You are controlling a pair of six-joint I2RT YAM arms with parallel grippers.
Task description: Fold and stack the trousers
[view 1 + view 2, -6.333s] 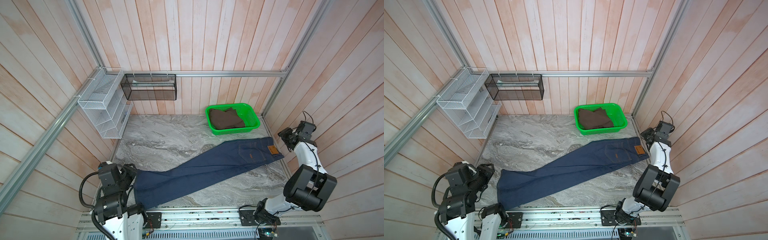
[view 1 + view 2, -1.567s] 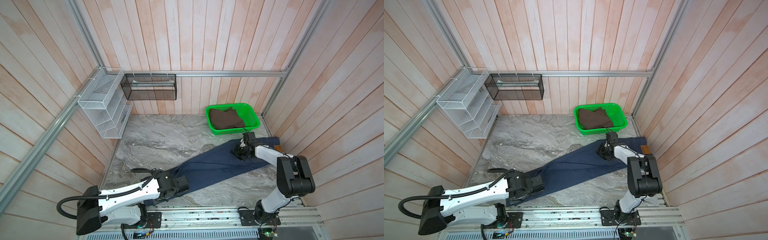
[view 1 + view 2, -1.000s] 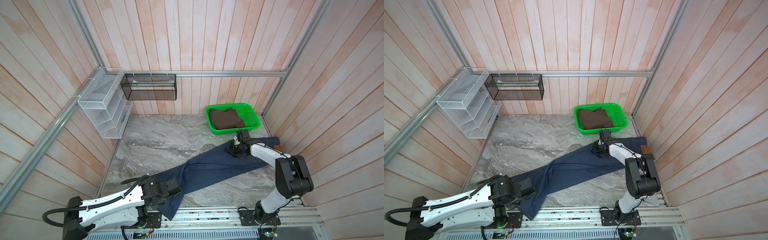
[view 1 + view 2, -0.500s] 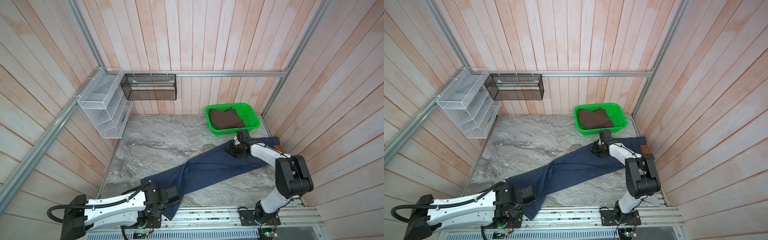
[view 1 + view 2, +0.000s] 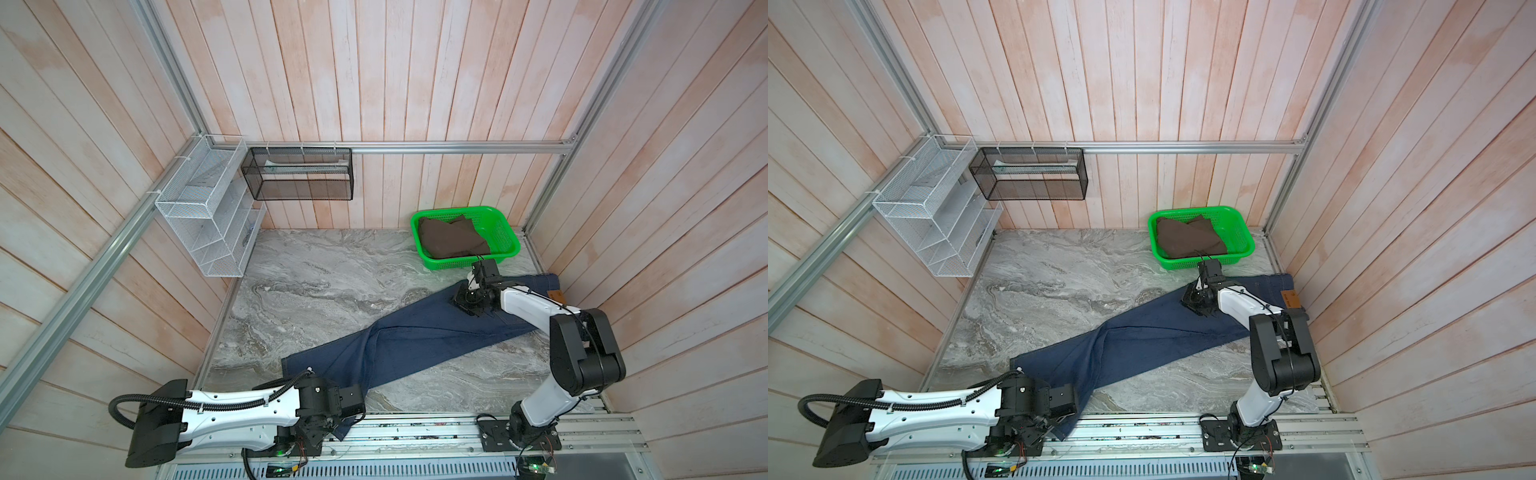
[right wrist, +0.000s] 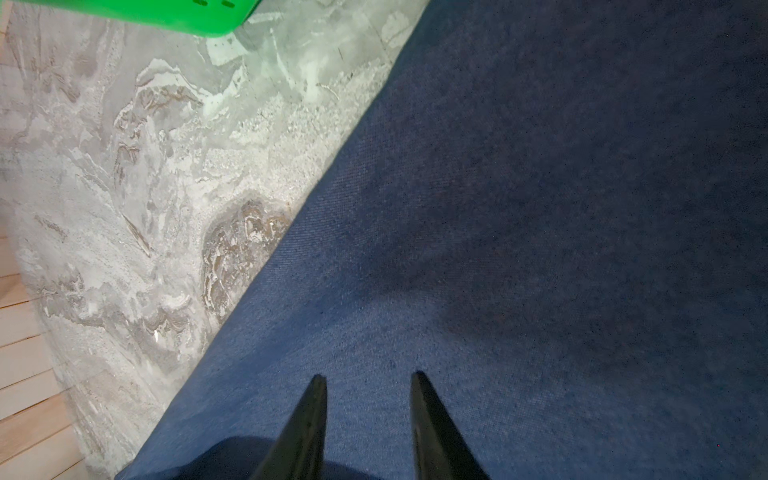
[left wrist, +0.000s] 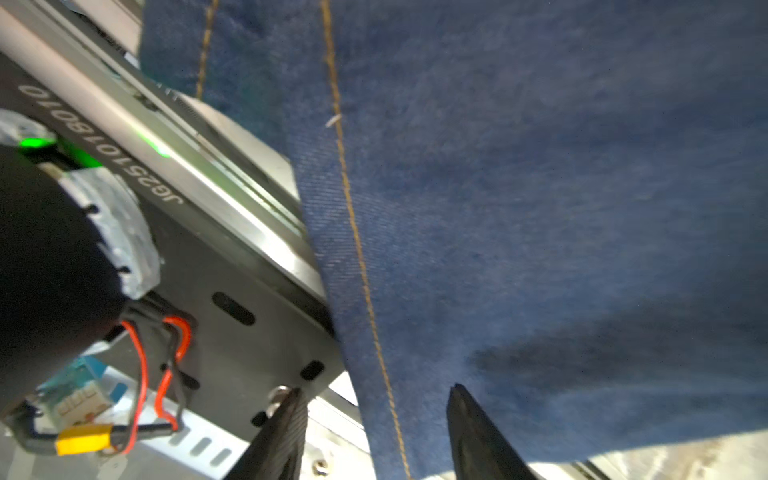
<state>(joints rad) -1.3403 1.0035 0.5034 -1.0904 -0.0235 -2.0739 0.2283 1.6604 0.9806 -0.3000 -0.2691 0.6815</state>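
The left pincer (image 7: pixel 376 390) has dragged the hems of the trousers (image 5: pixel 415 345) to the lower middle of both top views, off the table (image 5: pixel 332 282) edge, its jaws half-open astride a seam and gripping nothing, while the right pincer (image 6: pixel 368 376), part-open and empty, pins the thigh at right, on denim that looks heavy and limp, best pinched at the thick hems.

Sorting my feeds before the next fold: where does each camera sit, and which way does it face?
Top views: high at the front, looking down on the marble table; left arm and right arm show.
Left wrist: arm-mounted, faces the jeans leg crossing the front rail; left gripper shows.
Right wrist: arm-mounted, faces down at jeans near the green basket; right gripper shows.
Shared: all four show the jeans.
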